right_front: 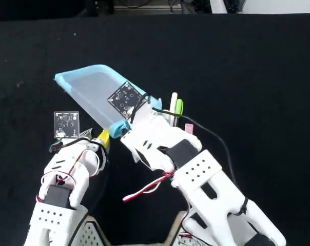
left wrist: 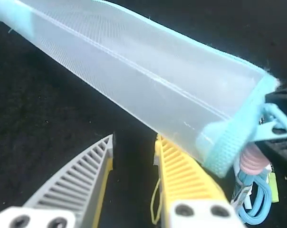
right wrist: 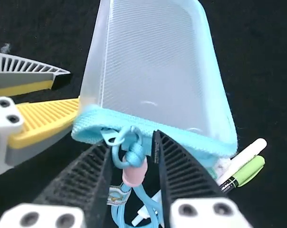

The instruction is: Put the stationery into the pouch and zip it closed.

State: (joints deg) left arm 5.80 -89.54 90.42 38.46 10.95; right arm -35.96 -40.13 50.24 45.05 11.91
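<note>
Translucent pouch [right_front: 93, 89] with light-blue trim is raised at a slant off the black desk [right_front: 247, 61]. It looks empty as far as the mesh lets me see. Stationery not in yet: white marker [right wrist: 245, 154] and green highlighter [right wrist: 250, 170] lie side by side on the desk, just beside the pouch's zipper-end corner. A small pink piece [right_front: 189, 128] sits near them, can't tell what it is.

Right gripper [right wrist: 130, 140] is at that same end, jaws gripping the zipper pull [right wrist: 116, 137] and its blue cord with the pink bead [right wrist: 134, 176]. The cord is pinched between the fingers, holding that end up. Likely holding the pull to work the zip.

Left gripper [left wrist: 134, 142] is open, holding nothing. Its yellow finger [left wrist: 186, 175] has its tip right at the pouch's long edge near the same corner; the grey finger [left wrist: 81, 185] is clear of the fabric. Reads as a bracing spot: hold the fabric so the pouch doesn't slide when the pull gets tugged.

Can't tell whether the zip is open or closed. Judgement: early stage, nothing loaded. Risk: the light pouch drags along with the pull if the left side doesn't hold it.
</note>
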